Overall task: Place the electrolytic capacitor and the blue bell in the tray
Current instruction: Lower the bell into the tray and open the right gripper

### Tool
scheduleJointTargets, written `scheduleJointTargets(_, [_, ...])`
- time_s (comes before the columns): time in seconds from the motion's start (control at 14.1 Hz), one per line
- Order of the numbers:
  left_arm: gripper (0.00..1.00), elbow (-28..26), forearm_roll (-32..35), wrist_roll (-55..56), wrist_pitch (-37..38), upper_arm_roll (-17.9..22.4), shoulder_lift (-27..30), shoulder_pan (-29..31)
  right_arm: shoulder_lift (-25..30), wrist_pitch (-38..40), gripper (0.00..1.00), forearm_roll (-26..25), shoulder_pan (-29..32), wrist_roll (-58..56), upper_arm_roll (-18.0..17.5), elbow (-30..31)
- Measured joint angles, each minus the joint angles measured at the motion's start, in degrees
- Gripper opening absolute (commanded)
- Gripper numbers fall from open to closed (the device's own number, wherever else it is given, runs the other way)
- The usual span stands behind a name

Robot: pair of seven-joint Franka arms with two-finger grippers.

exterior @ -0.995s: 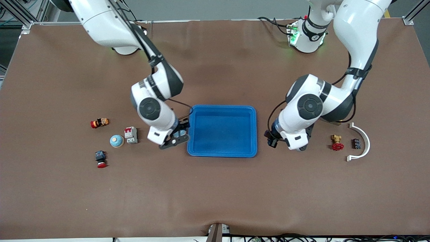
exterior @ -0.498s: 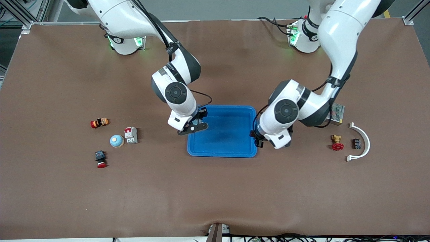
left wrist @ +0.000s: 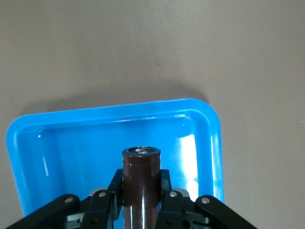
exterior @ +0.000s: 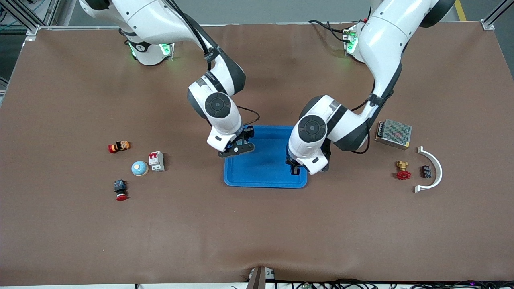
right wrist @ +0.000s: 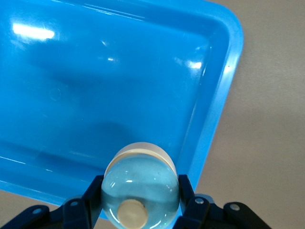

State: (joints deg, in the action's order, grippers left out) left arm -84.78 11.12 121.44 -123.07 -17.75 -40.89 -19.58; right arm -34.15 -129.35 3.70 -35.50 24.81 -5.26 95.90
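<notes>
The bright blue tray (exterior: 265,184) lies mid-table; it also shows in the left wrist view (left wrist: 71,143) and the right wrist view (right wrist: 119,86). My right gripper (exterior: 237,146) is over the tray's corner toward the right arm's end, shut on a light blue bell (right wrist: 140,191) with a cream button on top. My left gripper (exterior: 295,166) is over the tray's edge toward the left arm's end, shut on the electrolytic capacitor (left wrist: 140,176), a dark brown cylinder that sticks out past the fingers. Nothing shows inside the tray.
Toward the right arm's end lie a second light blue bell (exterior: 139,168), a grey and red breaker (exterior: 156,161), an orange-red part (exterior: 119,147) and a red push button (exterior: 120,189). Toward the left arm's end lie a metal mesh box (exterior: 393,133), a red-handled brass valve (exterior: 402,170), a white curved piece (exterior: 431,168) and a small black part (exterior: 425,171).
Both arms have swung inward from the table beside the tray to over its two ends, each still holding its part. The metal mesh box has come into view.
</notes>
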Motion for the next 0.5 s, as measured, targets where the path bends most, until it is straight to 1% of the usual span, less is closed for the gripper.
scheduleJointTargets(0.21, [0.0, 0.69, 0.0, 0.27, -2.47, 1.97, -1.13, -1.15, -1.87, -3.62, 0.5, 0.0, -0.59, 1.16, 0.01, 0.52])
scheduleJointTargets(0.5, [0.0, 2.96, 0.0, 0.39, -2.92, 2.82, -2.87, -1.35, -3.93, -6.32, 0.5, -0.03, -1.73, 2.09, 0.09, 0.81])
